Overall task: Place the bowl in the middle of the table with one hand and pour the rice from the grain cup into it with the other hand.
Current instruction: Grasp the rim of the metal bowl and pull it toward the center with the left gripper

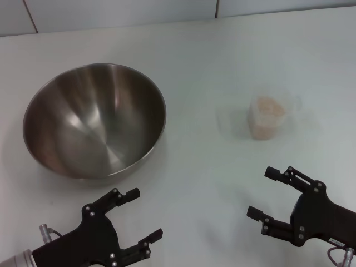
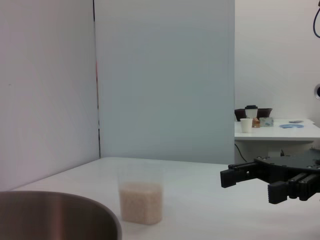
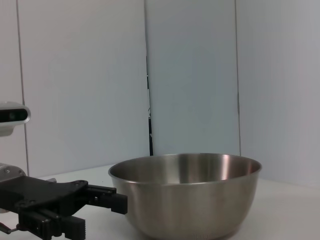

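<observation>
The steel bowl [image 1: 94,119] stands upright and empty on the left of the white table [image 1: 200,61]. It also shows in the left wrist view [image 2: 55,215] and in the right wrist view [image 3: 187,192]. The clear grain cup [image 1: 268,117] holding rice [image 1: 268,107] stands upright to the right of centre; the left wrist view shows it too [image 2: 141,195]. My left gripper [image 1: 136,214] is open and empty, just in front of the bowl. My right gripper [image 1: 267,192] is open and empty, in front of the cup and apart from it.
Grey wall panels [image 1: 167,8] run behind the table's far edge. In the left wrist view a second table [image 2: 275,131] with cups stands far off in the room.
</observation>
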Robot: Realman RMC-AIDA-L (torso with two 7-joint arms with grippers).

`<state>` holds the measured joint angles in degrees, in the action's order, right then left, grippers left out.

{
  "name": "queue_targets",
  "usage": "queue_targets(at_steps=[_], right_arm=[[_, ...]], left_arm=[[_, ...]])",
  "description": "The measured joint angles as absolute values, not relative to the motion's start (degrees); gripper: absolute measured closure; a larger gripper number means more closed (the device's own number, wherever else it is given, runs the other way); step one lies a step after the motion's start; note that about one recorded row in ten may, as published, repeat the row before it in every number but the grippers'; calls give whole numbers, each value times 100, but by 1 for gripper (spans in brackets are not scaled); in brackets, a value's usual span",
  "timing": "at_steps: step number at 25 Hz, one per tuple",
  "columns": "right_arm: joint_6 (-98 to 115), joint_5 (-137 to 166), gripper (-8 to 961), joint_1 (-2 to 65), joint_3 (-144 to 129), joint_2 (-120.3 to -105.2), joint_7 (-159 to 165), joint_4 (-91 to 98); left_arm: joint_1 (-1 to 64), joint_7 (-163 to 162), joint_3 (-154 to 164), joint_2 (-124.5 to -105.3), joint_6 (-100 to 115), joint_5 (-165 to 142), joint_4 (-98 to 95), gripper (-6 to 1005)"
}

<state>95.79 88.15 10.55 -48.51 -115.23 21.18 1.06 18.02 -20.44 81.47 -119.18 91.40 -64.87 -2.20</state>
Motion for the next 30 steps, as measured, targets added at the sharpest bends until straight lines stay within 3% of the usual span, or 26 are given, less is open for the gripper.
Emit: queue_targets(at_steps=[10,16,23,25,28,30], right_arm=[[9570,8815,115,1063,-4851,-11522,2118,106],[9570,8815,114,1065,-4851,-11528,2118,106],[9564,8815,113,1072,-4852,-11547,2118,123],[9562,8815,113,1072,-4852,-11548,2118,124],[9562,8815,114,1072,-4852,-11549,2118,136],[9562,8815,114,1072,-4852,-11558,2118,146]], left_arm=[[1787,-2048,8147,-11918,9292,-6483,-245,187],[1696,-2412,7237,-11909,11001,-6461,-320,188],[1742,-3507,6691,-11848,11133,-6461,-749,188],[1306,-6089,6115,-11821,9628,-6519,-2965,189],[1133,-6627,6108,-11828,9111,-6546,-3648,189],[676,-7934,6259,-11851,7777,-6940,-5368,190]])
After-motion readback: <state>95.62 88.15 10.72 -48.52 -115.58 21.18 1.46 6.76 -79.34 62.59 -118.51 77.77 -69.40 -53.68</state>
